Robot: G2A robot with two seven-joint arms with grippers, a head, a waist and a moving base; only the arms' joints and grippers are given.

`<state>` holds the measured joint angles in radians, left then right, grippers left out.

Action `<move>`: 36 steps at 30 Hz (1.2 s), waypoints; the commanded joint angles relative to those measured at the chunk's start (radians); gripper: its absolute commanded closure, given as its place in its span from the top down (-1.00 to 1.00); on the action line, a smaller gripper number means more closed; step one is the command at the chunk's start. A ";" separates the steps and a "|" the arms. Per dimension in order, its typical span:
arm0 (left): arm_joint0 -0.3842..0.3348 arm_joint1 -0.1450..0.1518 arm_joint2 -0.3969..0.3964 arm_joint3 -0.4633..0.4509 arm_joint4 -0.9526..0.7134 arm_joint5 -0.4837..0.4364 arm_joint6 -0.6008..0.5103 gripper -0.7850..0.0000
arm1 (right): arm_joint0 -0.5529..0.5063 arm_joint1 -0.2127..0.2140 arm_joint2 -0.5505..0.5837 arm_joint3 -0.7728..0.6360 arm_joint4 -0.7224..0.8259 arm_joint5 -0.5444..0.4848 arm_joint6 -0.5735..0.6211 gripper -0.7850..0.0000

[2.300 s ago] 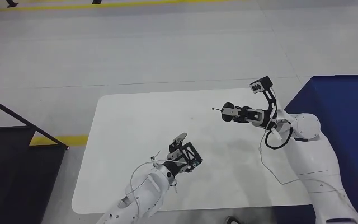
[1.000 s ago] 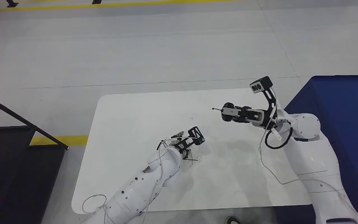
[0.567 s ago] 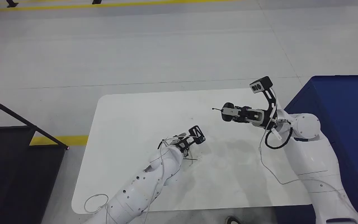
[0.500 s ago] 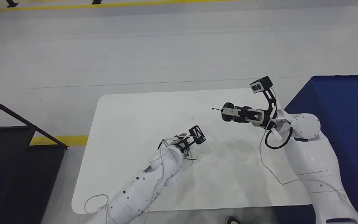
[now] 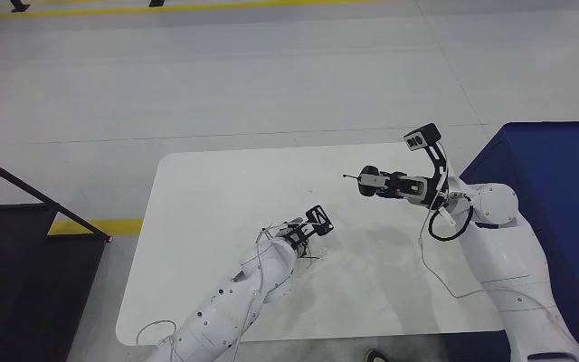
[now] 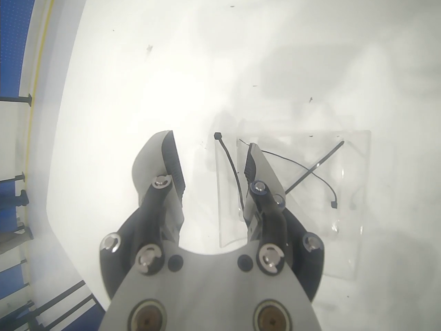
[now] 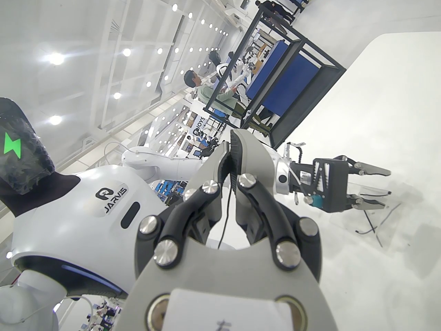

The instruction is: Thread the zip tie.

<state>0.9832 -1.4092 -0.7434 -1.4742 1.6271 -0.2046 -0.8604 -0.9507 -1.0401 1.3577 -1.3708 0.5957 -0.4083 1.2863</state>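
Observation:
My right gripper (image 7: 229, 144) (image 5: 360, 178) is held above the far right part of the white table (image 5: 208, 208), shut on a thin black zip tie (image 7: 225, 213) whose tip (image 5: 346, 176) sticks out past the fingers. A clear plastic tray (image 6: 348, 208) holding loose black zip ties (image 6: 311, 170) lies on the table's middle front. My left gripper (image 6: 208, 139) (image 5: 316, 220) hovers open just over the tray's edge. One tie (image 6: 229, 163) with a square head lies between its fingers, untouched. From the right wrist, that left gripper (image 7: 373, 187) stands open above the tray.
A blue cabinet (image 5: 543, 163) stands close to the right arm. A black metal frame (image 5: 36, 199) sits off the table's left side. The rest of the tabletop is bare white surface.
The left gripper has moved forward from the table's front towards the middle and lowered over the tray, then nearly settled. The right arm has stayed still with its tie.

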 commanded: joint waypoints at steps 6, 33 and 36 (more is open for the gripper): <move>-0.027 -0.018 0.008 0.044 -0.017 -0.004 -0.023 -0.11 | 0.000 0.000 0.000 0.000 0.000 0.000 0.000 -1.00; 0.014 -0.029 -0.053 -0.011 0.034 0.006 -0.049 -0.75 | 0.000 0.000 0.000 0.000 0.000 0.000 0.000 -1.00; 0.029 -0.028 -0.063 -0.028 0.046 0.009 -0.045 -0.82 | 0.000 0.000 0.000 0.000 0.000 0.000 0.000 -1.00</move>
<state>1.0057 -1.4375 -0.8027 -1.4958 1.6683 -0.1962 -0.9079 -0.9507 -1.0401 1.3577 -1.3708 0.5957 -0.4083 1.2863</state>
